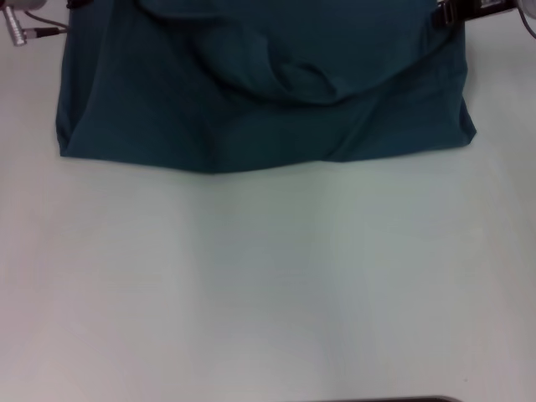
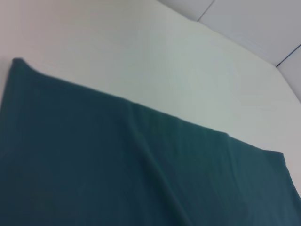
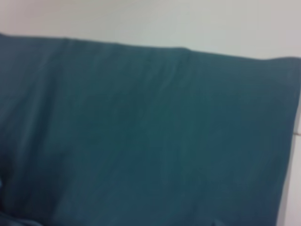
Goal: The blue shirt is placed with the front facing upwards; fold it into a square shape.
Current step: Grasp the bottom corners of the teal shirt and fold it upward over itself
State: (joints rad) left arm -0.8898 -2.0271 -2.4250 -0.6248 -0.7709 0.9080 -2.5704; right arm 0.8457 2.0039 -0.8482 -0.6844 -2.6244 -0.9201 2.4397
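Note:
The blue shirt lies across the far part of the white table, plain teal side up, with no lettering showing. A loose fold sags across its middle, and its near edge runs roughly straight from left to right. Dark parts of my left gripper and right gripper show at the picture's top edge, over the shirt's far corners. The left wrist view shows the shirt from close up with bare table beyond it. Teal cloth of the shirt also nearly fills the right wrist view.
A silver metal part of my left arm, with a cable, shows above the table at the far left, beside the shirt. White table surface stretches from the shirt's near edge to the front. A dark edge shows at the very front.

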